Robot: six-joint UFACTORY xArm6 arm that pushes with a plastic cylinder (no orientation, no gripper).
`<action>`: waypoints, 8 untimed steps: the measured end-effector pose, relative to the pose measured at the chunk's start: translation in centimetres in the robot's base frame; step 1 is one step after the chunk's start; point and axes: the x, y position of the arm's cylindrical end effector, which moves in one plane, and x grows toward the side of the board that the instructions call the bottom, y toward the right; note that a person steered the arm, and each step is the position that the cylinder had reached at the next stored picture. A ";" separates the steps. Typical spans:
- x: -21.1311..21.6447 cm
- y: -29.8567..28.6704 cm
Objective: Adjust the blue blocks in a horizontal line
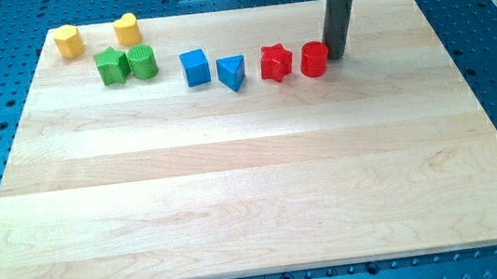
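A blue cube (pixel 194 68) and a blue triangular block (pixel 232 71) sit side by side near the view's top, centre, the triangle slightly lower. My tip (pixel 336 56) stands at the view's right of them, just beside the red cylinder (pixel 313 59). A red star block (pixel 275 62) lies between the red cylinder and the blue triangle.
A green star block (pixel 112 66) and a green cylinder (pixel 141 61) sit left of the blue cube. Two yellow blocks (pixel 68 41) (pixel 127 28) lie at the top left. The wooden board (pixel 254 186) rests on a blue perforated table.
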 end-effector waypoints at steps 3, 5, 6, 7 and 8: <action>-4.8 -14.9; -2.7 -21.1; -1.0 -21.1; -1.0 -21.0; -0.8 -21.3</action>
